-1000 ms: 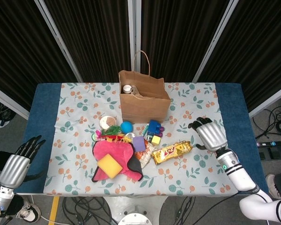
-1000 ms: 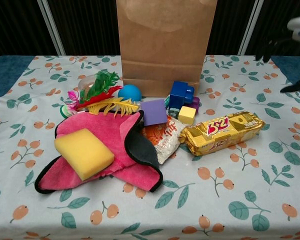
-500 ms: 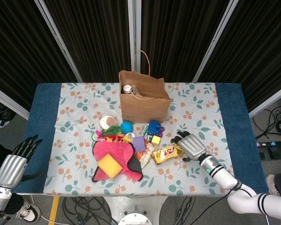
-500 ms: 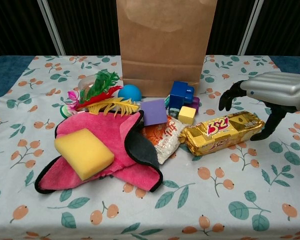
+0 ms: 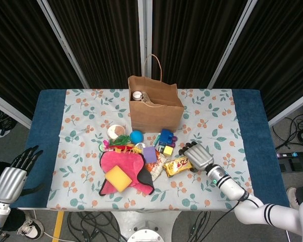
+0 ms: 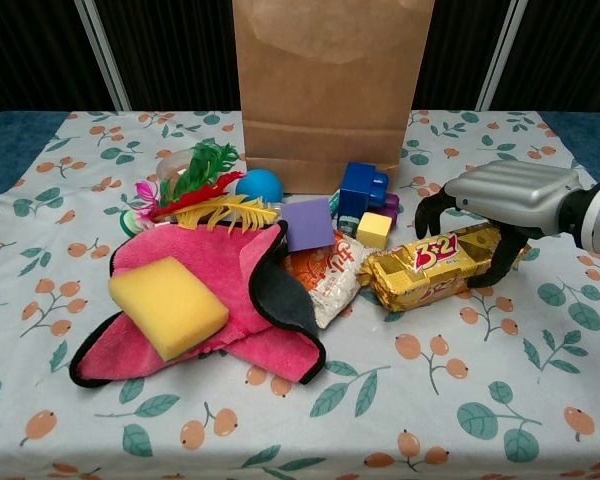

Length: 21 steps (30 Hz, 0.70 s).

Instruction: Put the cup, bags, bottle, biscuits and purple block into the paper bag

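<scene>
Change noted: the right hand [image 6: 495,205] has come in from the right side of the table and lowered onto the gold foil biscuit packet [image 6: 435,266], which it only approached half a second ago. The left hand [image 5: 12,176] has stayed at the same height at the near left table edge.

Count on the floral tablecloth [image 5: 86,111]: one brown paper bag [image 5: 155,107], standing upright at the far centre, with one white-capped bottle [image 5: 137,95] inside its mouth; one biscuit packet; one purple block [image 6: 308,222]; one orange-and-white snack bag [image 6: 327,276], touching the packet's left end; one pink cloth [image 6: 230,290] carrying one yellow sponge [image 6: 167,304]; one blue ball [image 6: 260,184]; one blue toy block [image 6: 362,187]; one small yellow cube [image 6: 374,229].

Right hand pose: palm down over the packet's right half, fingers arched over its far edge and thumb against its near edge. Whether the grasp is closed cannot be told; the packet lies on the cloth. The left hand is released, fingers spread, holding nothing.
</scene>
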Available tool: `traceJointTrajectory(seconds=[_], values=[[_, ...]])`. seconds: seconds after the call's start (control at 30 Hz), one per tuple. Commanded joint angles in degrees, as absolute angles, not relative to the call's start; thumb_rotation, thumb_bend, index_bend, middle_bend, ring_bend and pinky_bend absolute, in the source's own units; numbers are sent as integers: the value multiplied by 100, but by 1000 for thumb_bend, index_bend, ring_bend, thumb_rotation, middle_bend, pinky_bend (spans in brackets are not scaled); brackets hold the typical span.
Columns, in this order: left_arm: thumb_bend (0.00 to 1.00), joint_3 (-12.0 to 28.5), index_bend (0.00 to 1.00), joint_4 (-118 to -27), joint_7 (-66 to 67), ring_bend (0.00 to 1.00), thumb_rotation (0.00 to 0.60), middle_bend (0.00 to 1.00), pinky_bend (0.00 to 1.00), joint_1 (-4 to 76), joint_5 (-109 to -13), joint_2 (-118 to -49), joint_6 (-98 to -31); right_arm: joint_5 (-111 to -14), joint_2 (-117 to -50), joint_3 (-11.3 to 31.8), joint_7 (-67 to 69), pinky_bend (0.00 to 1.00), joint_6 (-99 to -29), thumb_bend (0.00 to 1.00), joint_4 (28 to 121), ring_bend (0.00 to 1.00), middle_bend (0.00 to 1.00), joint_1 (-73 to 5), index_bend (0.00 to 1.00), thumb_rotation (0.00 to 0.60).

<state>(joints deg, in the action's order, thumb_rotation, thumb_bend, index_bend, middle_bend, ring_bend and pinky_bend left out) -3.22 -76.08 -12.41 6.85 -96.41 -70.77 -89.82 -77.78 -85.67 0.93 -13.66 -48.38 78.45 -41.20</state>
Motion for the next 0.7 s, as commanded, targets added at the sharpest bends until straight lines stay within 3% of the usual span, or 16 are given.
traceJointTrajectory(seconds=[0.03,0.13,0.33,0.53,0.7], values=[[0,-326,87,-7610,-1240,62,600,66,188,686,-9655,-7083,-8985,-7935,-8535,97,-1333,422,-5048,153,7893,365,479,-4058,529,600],[0,-325,87,-7617,-1240,62,600,66,188,688,-9669,-7086,-8993,-8057,-8379,168,-1285,471,-5318,203,8069,413,523,-3995,590,600],[0,-313,87,-7640,-1245,62,600,66,189,706,-9683,-7090,-8989,-8284,-7485,595,-964,485,-6041,219,9207,425,533,-3877,602,600],[0,-326,87,-7657,-1222,63,600,66,189,729,-9732,-7126,-8976,-8057,-6410,1549,-922,487,-6654,218,10655,424,533,-3912,602,600],[0,-310,87,-7687,-1217,62,600,66,188,746,-9741,-7120,-8984,-7424,-6038,2420,-2006,492,-6919,218,11232,429,533,-4272,608,600]])
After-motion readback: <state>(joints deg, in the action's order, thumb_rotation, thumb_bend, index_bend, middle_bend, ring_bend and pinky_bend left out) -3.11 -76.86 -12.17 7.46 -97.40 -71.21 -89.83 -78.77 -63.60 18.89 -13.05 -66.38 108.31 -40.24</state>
